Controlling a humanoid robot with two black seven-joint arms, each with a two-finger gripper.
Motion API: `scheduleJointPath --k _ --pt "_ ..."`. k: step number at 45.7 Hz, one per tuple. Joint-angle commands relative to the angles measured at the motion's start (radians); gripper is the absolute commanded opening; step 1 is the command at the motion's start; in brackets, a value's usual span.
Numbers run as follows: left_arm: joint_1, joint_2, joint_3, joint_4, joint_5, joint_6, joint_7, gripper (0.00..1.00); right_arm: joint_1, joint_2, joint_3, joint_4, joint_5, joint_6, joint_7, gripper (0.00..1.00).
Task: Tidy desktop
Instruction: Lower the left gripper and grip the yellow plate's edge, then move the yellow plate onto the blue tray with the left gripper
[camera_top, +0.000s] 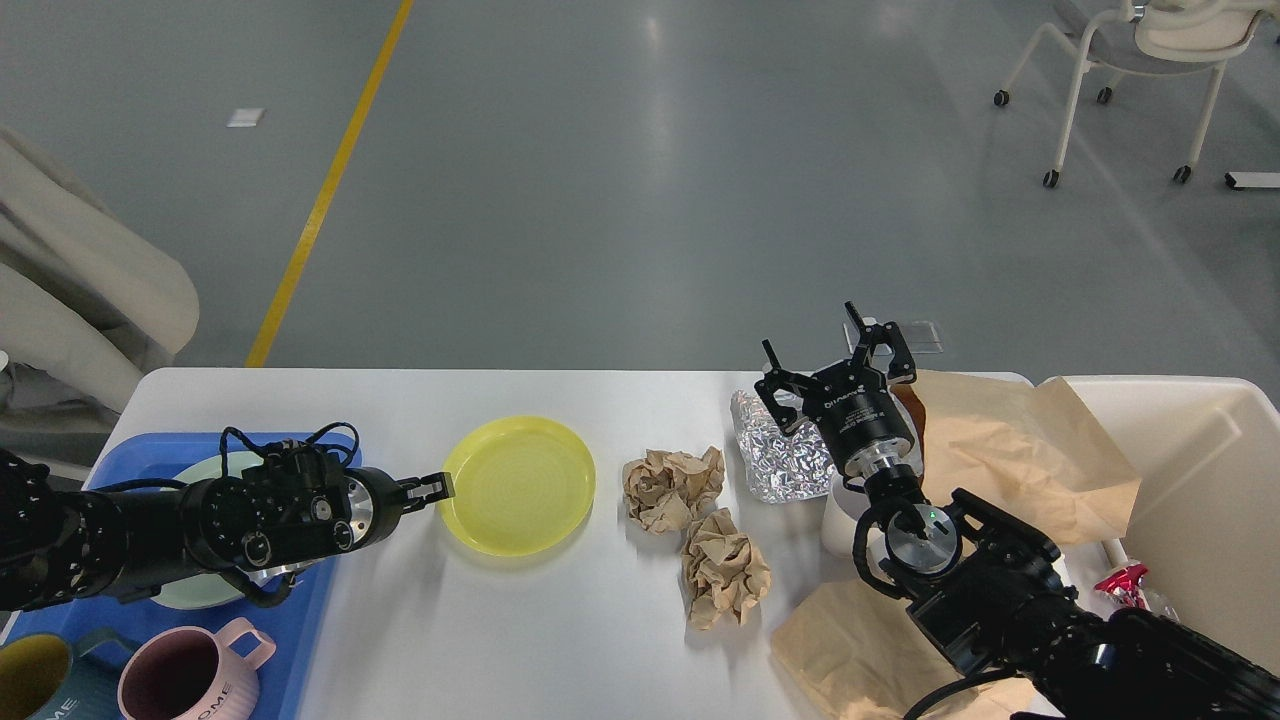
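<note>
1. The desktop (560, 640), white with rounded far corners, fills the lower half of the head view, and grey floor lies beyond its far edge.
2. A yellow plate (518, 484) lies flat on it, left of the middle.
3. Two crumpled brown paper balls sit right of the plate: one (673, 487) farther back, the other (724, 567) nearer, the two touching or nearly so.
4. A crumpled foil wad (782, 452) lies just right of the farther ball.
5. A white cup (842, 515) stands just in front of the foil, partly hidden by the right arm.
6. Brown paper sheets lie on the right side: a large one (1030, 460) towards the back, another (850, 645) at the near edge.
7. The left gripper (433, 488) points at the plate's left rim; its small fingers are about half open, but I cannot tell whether the rim is between them.
8. The right gripper (835, 362) is raised above the foil with fingers spread wide and nothing between them.
9. A blue tray (305, 610) lies at the left end, under the left arm, holding a pale green plate (205, 468).
10. A pink mug (190, 680) and a teal mug (35, 680) stand at the tray's near end.
11. A cream bin (1200, 470) stands off the right end, a red wrapper (1125, 583) inside.
12. A white chair (1130, 60) stands on the floor at far right.
</note>
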Motion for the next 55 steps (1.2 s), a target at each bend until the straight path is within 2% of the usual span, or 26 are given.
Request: scheduleJointPath --k 1,14,18,23,29,37,44,55 --pt "0.009 -0.008 0.001 0.013 0.002 0.001 0.009 0.53 0.000 0.000 0.000 0.000 0.000 0.000 0.000 1.00" --pt "0.034 -0.094 0.003 0.094 0.004 -0.002 0.035 0.43 0.000 0.000 0.000 -0.002 0.000 0.000 0.000 1.00" --pt "0.066 -0.141 0.006 0.164 0.004 -0.012 0.035 0.34 0.000 0.000 0.000 -0.002 0.000 0.000 0.000 1.00" --pt "0.072 -0.152 0.009 0.183 0.004 -0.028 0.035 0.24 0.000 0.000 0.000 0.000 0.000 0.000 0.000 1.00" --pt "0.080 -0.152 0.007 0.183 0.004 -0.028 0.041 0.02 0.000 0.000 0.000 0.000 0.000 0.000 0.000 1.00" --pt "0.071 -0.152 0.001 0.178 0.007 -0.042 0.042 0.00 0.000 0.000 0.000 0.000 0.000 0.000 0.000 1.00" --pt "0.054 -0.131 -0.005 0.112 0.002 -0.043 0.043 0.00 0.000 0.000 0.000 0.000 0.000 0.000 0.000 1.00" --pt "-0.060 0.048 -0.042 -0.193 0.000 -0.019 0.074 0.00 0.000 0.000 0.000 0.000 0.000 0.000 0.000 1.00"
